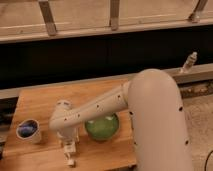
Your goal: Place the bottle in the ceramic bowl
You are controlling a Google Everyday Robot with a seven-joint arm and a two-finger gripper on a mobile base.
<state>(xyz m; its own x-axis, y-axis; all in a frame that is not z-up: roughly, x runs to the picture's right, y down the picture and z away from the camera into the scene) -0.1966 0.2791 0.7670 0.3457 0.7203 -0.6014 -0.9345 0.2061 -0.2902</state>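
The green glazed ceramic bowl [102, 126] sits on the wooden table [45, 105] near its front edge, partly covered by my arm. My gripper [70, 154] hangs from the white arm, pointing down just left of the bowl, low over the table's front edge. A slim cream-white piece [71, 161] shows at its lower end. I cannot tell whether this is the bottle or part of the gripper. No other bottle lies on the table.
A small white cup with a blue inside [29, 131] stands at the table's left front. A small pale object [189, 62] stands on the ledge at the back right. A dark wall and railing lie behind the table.
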